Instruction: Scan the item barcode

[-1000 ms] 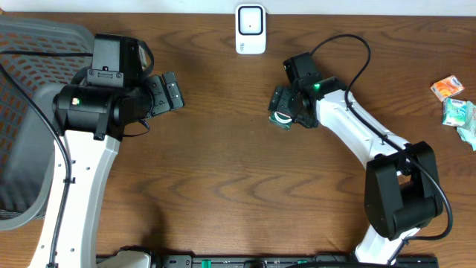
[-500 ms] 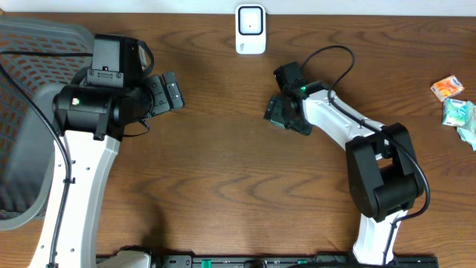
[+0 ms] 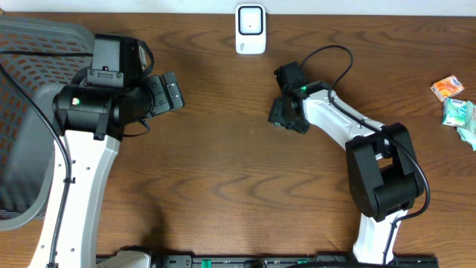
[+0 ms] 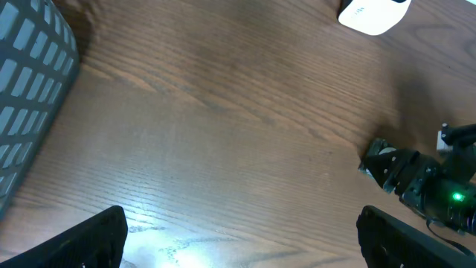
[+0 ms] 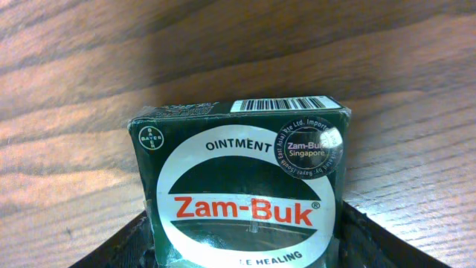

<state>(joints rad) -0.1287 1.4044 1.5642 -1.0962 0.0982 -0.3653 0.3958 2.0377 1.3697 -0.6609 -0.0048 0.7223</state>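
The pick-up is the step in hand. The right gripper [image 3: 285, 114] straddles the green ointment box [image 5: 242, 179], which lies on the tabletop [image 3: 223, 186] a little way from the white scanner [image 3: 251, 28]. Its fingers flank both sides of the box, but I cannot tell whether they press it. The left gripper [image 4: 242, 227] hangs wide open and empty. The next move, I judge, is to clamp, lift, and turn the barcode [image 5: 279, 104] toward the scanner.

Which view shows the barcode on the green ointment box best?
Right wrist: the ointment box fills the frame, its barcode sharp along the top edge. Overhead shows only a dark speck at the right pincer; left wrist shows no barcode.
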